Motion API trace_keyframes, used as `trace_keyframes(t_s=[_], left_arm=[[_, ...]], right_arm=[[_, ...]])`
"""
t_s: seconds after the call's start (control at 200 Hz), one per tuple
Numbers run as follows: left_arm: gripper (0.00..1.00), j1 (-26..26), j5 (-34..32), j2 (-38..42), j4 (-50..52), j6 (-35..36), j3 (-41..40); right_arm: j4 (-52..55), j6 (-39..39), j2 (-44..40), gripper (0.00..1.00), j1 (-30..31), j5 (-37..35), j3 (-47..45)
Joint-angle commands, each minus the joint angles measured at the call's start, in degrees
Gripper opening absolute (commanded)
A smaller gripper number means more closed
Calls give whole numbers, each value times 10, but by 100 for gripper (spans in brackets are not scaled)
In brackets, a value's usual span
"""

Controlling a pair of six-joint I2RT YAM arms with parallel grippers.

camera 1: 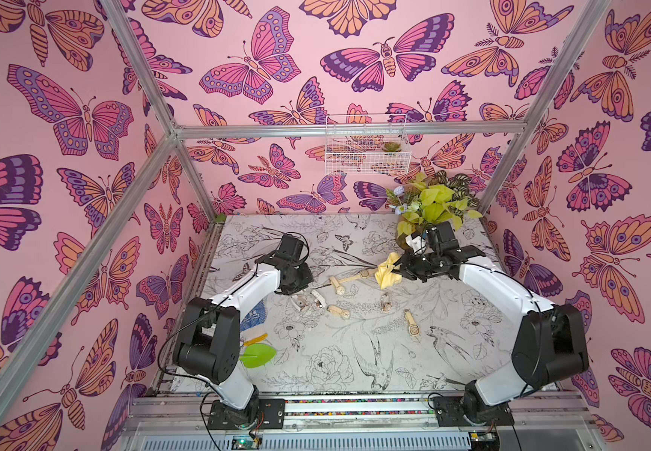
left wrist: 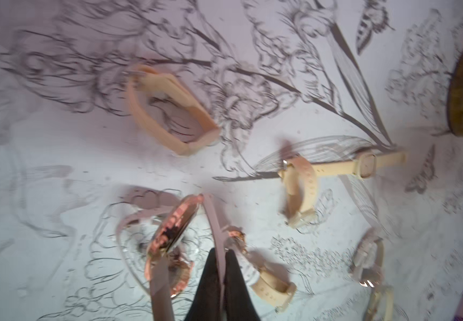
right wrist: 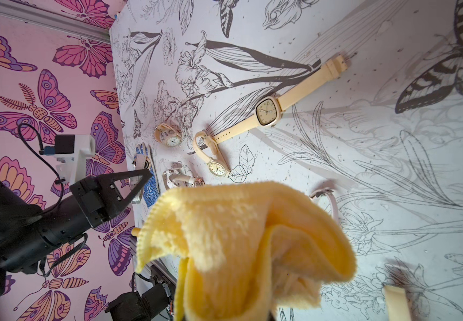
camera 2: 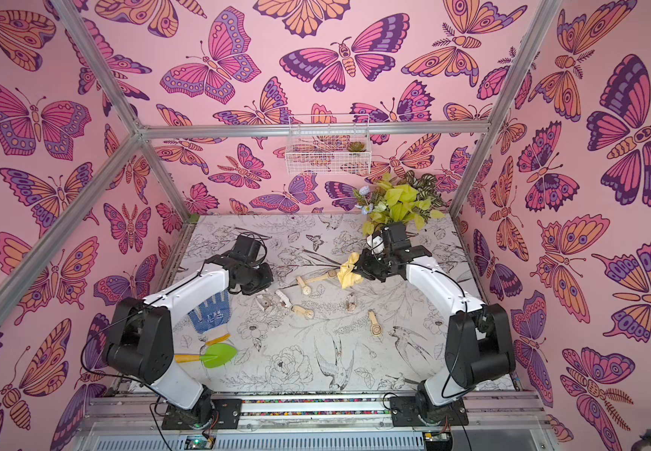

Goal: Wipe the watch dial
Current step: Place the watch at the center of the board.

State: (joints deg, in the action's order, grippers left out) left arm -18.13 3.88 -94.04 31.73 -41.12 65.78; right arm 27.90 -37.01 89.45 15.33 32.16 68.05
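Steadiness counts: left gripper (left wrist: 220,273), clenched on the pale pink strap (left wrist: 214,222) of the round rose-gold watch (left wrist: 176,222) at nine o'clock on the flower-printed table (camera 1: 355,351), should turn the dial (left wrist: 169,237) up toward right gripper (camera 1: 401,269), clamped on the fluffy yellow cloth (right wrist: 247,236) hanging at one o'clock.

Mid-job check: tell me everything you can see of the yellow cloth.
The yellow cloth looks like soft, fluffy microfibre with a stitched hem along its edge. It is bunched and folded over itself, pinched in the shut right gripper, whose tips it hides in the right wrist view. In both top views it hangs beside the square-dial watch, which lies flat on the table. The dial shows uncovered. Whether the lowest fold touches the table cannot be told.
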Motion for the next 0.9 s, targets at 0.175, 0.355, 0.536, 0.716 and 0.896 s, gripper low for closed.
trace_keyframes(t_s=[0.175, 0.355, 0.536, 0.716, 0.896], left_arm=[[0, 59, -105, -61, 96, -46, 37], [0, 72, -140, -98, 97, -56, 57], [0, 74, -152, -152, 93, -63, 87], [0, 75, -147, -194, 92, -72, 111], [8, 74, -134, -214, 88, -76, 114]], right_arm=[[-13, -2, 2, 0, -6, 10, -3], [-12, -2, 2, 0, -5, 11, 1], [-4, 3, 21, 0, -6, 13, 9], [10, 10, 26, 0, -7, 11, 23], [15, 12, 25, 0, -8, 10, 28]])
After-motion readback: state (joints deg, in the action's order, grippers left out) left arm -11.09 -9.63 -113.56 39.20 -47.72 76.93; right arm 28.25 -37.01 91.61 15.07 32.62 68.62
